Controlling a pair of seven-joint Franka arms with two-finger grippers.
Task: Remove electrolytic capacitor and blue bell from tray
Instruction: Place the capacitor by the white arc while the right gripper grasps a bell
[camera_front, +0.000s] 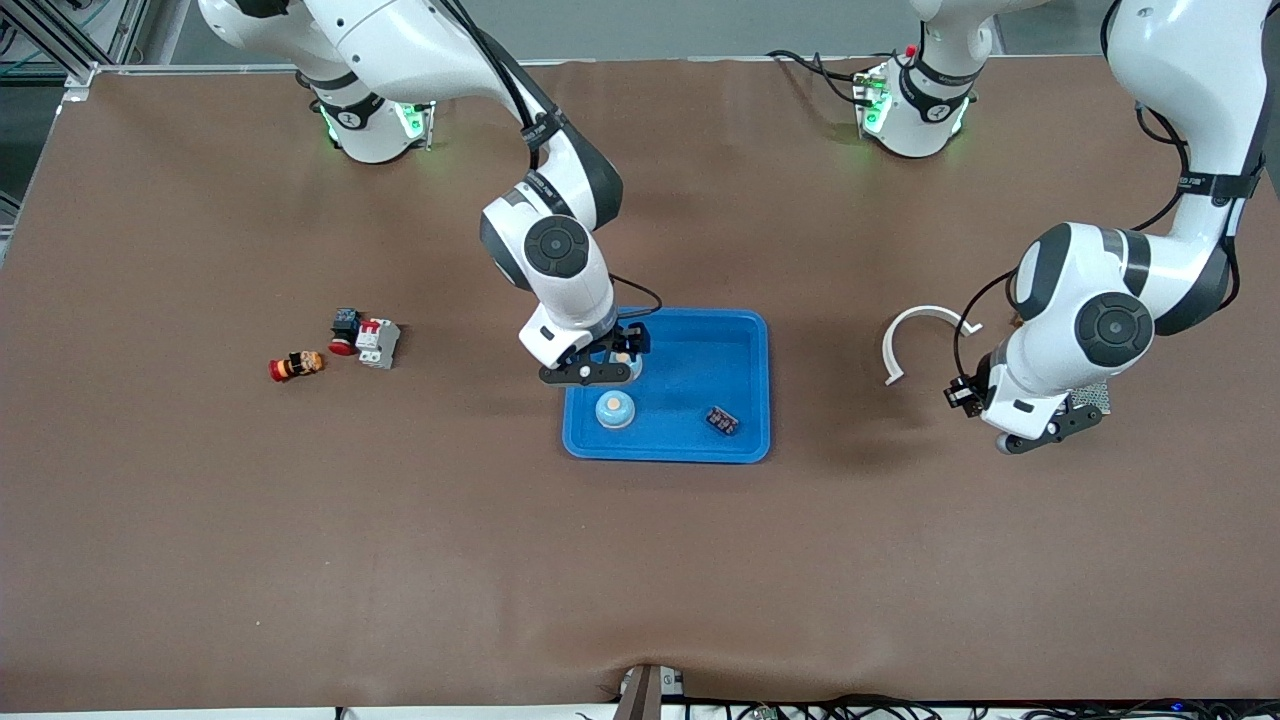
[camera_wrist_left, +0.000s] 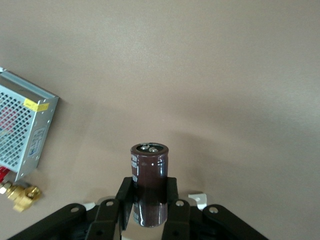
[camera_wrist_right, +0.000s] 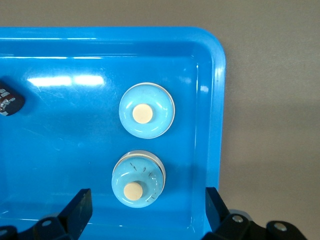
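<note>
My left gripper (camera_wrist_left: 150, 192) is shut on a dark brown capacitor (camera_wrist_left: 149, 167), held upright above the bare brown mat at the left arm's end of the table. In the front view this gripper (camera_front: 1030, 432) points down and the capacitor is hidden. My right gripper (camera_wrist_right: 147, 212) stands open over the blue tray (camera_wrist_right: 212, 100), its fingers either side of a light blue bell (camera_wrist_right: 137, 179) without touching it. A second bell (camera_wrist_right: 147, 110) sits beside the first. From the front, the right gripper (camera_front: 612, 362) covers one bell (camera_front: 624, 357); the other bell (camera_front: 615, 409) lies nearer the camera.
A small dark part (camera_front: 722, 420) lies in the blue tray (camera_front: 745, 340). A white curved strip (camera_front: 925, 335), a metal mesh box (camera_wrist_left: 22, 125) and a brass fitting (camera_wrist_left: 20, 196) lie near the left gripper. A red button (camera_front: 345, 332), a breaker (camera_front: 379, 342) and an orange part (camera_front: 297, 365) lie toward the right arm's end.
</note>
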